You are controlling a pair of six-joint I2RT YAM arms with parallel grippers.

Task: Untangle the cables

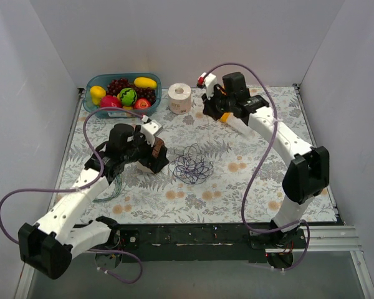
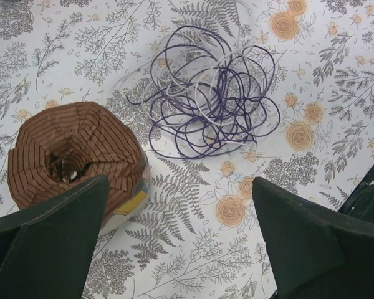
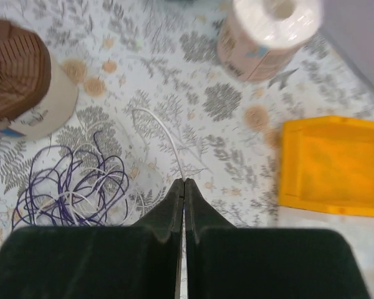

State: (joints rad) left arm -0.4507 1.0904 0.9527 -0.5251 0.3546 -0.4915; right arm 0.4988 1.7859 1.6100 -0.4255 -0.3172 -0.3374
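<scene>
- While the left gripper [image 2: 181, 180] is held spread, the cables [image 2: 215, 93] are seen just ahead of its tips.
- The right gripper [image 3: 184, 182] is pressed together on a white strand [image 3: 173, 144] pinched at its tips.

You see the cables [image 2: 215, 93] ahead of your left jaws, smooth and plastic-coated; the brown cap [image 2: 75, 149] by the left-hand jaw is ribbed and matt; the table cover [image 2: 336, 156] looks matt.
</scene>
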